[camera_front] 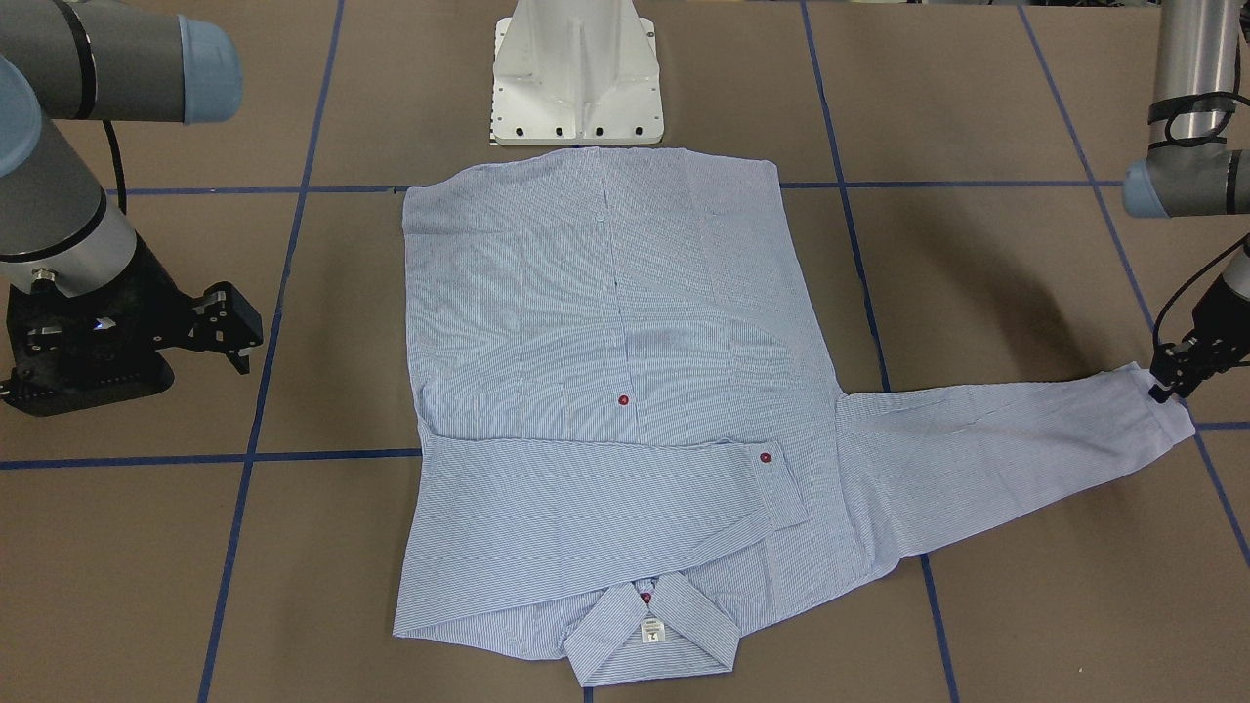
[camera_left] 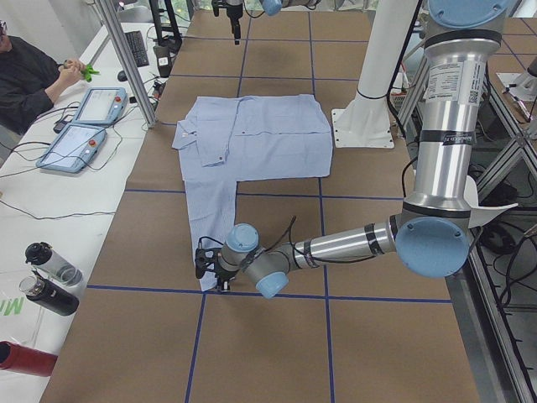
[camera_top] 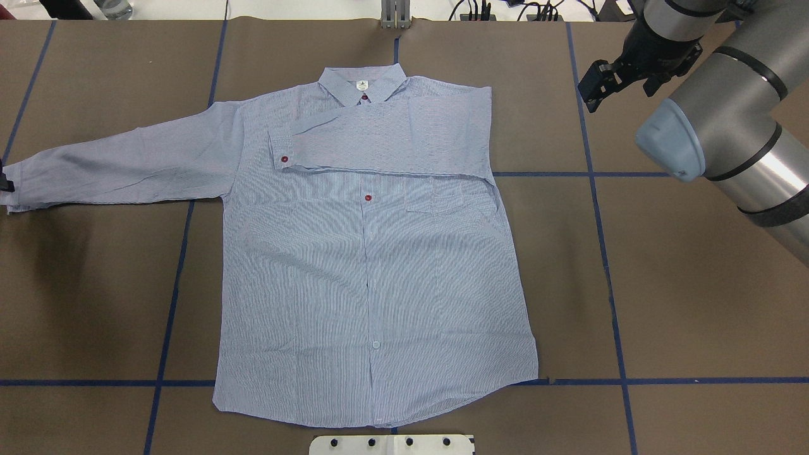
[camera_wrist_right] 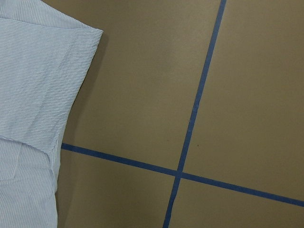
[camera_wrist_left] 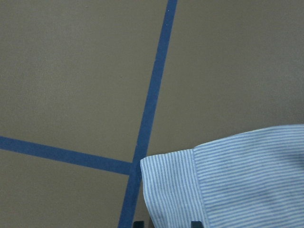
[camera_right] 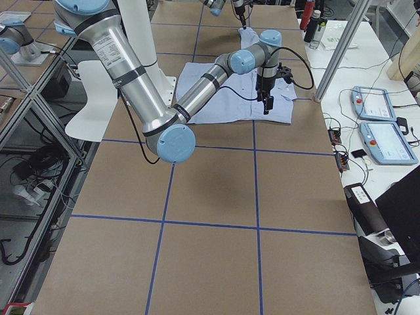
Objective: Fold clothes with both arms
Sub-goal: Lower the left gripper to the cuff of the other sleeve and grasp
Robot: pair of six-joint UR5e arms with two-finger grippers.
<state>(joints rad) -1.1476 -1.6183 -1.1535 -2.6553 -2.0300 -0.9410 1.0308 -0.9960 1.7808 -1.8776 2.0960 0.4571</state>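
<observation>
The striped blue-and-white shirt (camera_top: 373, 265) lies flat and buttoned, with its collar (camera_top: 361, 85) at the far side. One sleeve (camera_top: 379, 136) is folded across the chest. The other sleeve (camera_top: 126, 164) stretches out toward my left. My left gripper (camera_front: 1167, 391) is down at that sleeve's cuff (camera_wrist_left: 171, 185). Its fingertips (camera_wrist_left: 138, 224) stand apart on either side of the cuff's edge, so it is partly open. My right gripper (camera_top: 618, 88) hangs open and empty above the table, just beyond the shirt's folded shoulder.
The white pedestal base (camera_front: 576, 78) stands at the shirt's hem. Blue tape lines (camera_wrist_right: 190, 123) cross the brown table. Along the far side a bench holds tablets (camera_left: 88, 126) and bottles (camera_left: 50, 269), and a person (camera_left: 25, 75) sits there.
</observation>
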